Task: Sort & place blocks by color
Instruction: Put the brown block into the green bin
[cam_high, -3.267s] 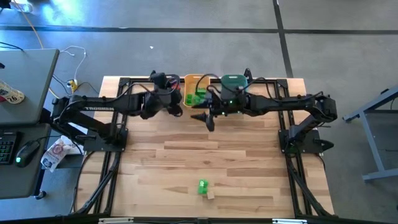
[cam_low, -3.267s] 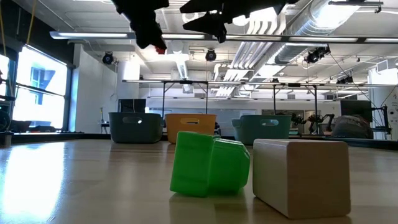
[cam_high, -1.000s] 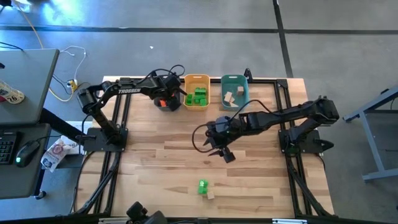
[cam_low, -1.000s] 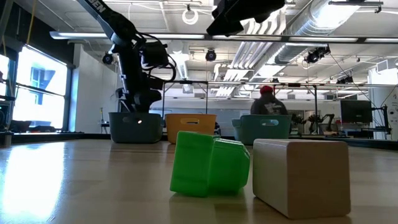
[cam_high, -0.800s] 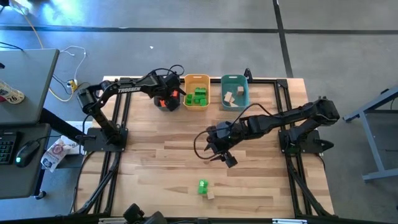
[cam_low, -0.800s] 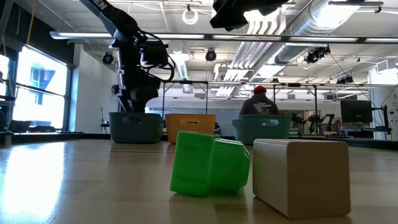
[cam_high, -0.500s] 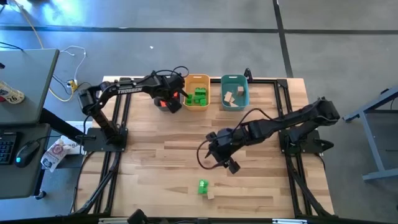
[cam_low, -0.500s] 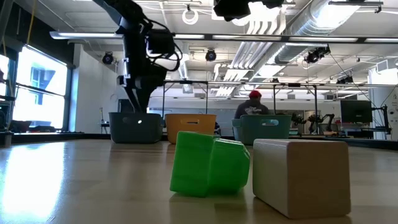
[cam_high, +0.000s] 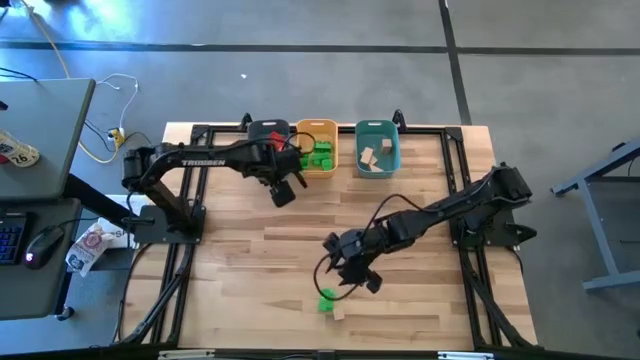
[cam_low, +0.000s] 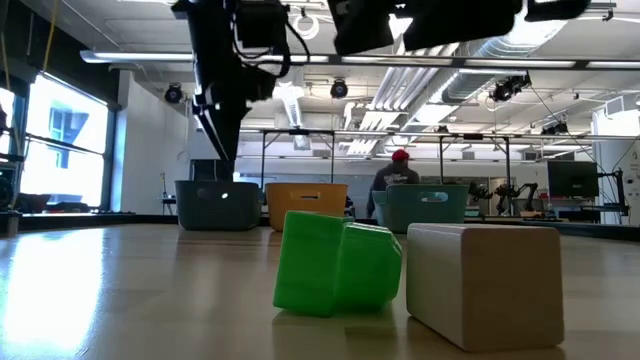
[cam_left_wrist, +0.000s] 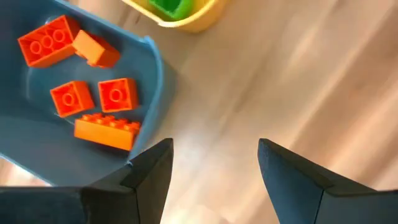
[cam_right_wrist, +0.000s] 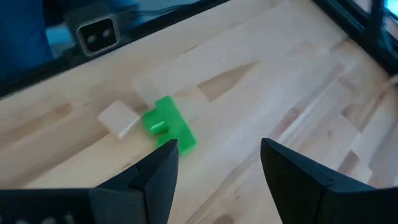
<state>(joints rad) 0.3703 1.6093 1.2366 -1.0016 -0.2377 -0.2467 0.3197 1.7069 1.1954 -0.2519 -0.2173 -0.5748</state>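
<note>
A bright green block (cam_high: 326, 299) and a tan wood block (cam_high: 338, 313) lie side by side on the table near its front edge, large in the low view as the green block (cam_low: 335, 262) and the tan block (cam_low: 483, 283). My right gripper (cam_high: 362, 280) hovers open just behind them and looks down at the green block (cam_right_wrist: 169, 126) and the tan block (cam_right_wrist: 119, 118). My left gripper (cam_high: 283, 192) stands open over bare table just in front of the blue-grey bin (cam_left_wrist: 146, 74). Several red-orange blocks (cam_left_wrist: 93, 93) lie in that bin.
Three bins stand in a row at the far edge: the blue-grey bin (cam_high: 262, 133) partly under my left arm, an orange-yellow bin (cam_high: 322, 128) with green blocks, and a teal bin (cam_high: 378, 128) with tan blocks. A person (cam_low: 400, 172) stands in the room beyond.
My left gripper has come away from above the blue-grey bin toward the table's near edge and a little to the right, sinking as it went. My right gripper has gone toward the near edge and down, nearing the green block. Both stay open.
</note>
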